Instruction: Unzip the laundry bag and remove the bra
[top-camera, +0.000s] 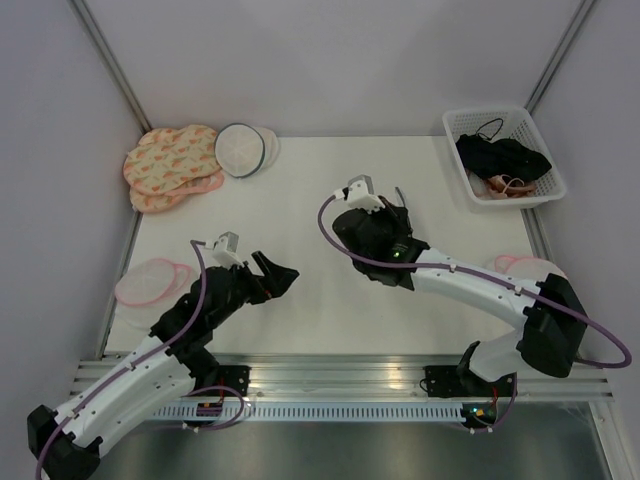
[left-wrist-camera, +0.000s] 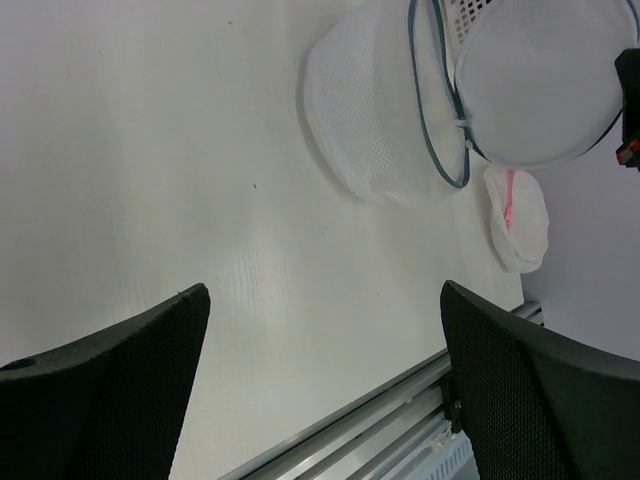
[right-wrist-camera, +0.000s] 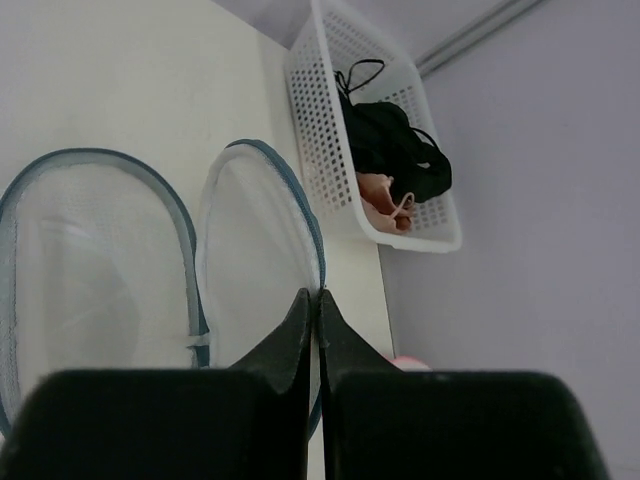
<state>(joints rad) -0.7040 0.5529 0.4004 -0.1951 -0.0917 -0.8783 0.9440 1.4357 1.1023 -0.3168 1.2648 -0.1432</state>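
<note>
A little left of and in front of the counter's centre, the left gripper (top-camera: 275, 270) hangs over bare counter (top-camera: 330, 320) with its fingers spread wide and nothing between them. Mid-counter, a little right of centre, the right gripper (right-wrist-camera: 318, 300) has its fingers pressed together. They seem to be pinching the grey rim of the lid flap of the laundry bag (left-wrist-camera: 375, 120), since that flap stands up rather than lying slack. The contact itself is hard to make out. The bag lies unzipped, with body and lid side by side, and no dark fabric shows through the mesh. From above it is almost lost under the right arm. Further back, in the far-right corner, a white basket (right-wrist-camera: 318, 140) holds the bra (right-wrist-camera: 385, 140), black with thin straps, lying against a pink-beige garment (right-wrist-camera: 385, 200). Judging by this, both the unzipping and the removal are done and the task is at its closing step. The next move probably calls for the right fingers to part and let the lid drop, lifting straight off so the light mesh does not snag and drag along. The left arm need only keep clear.
</note>
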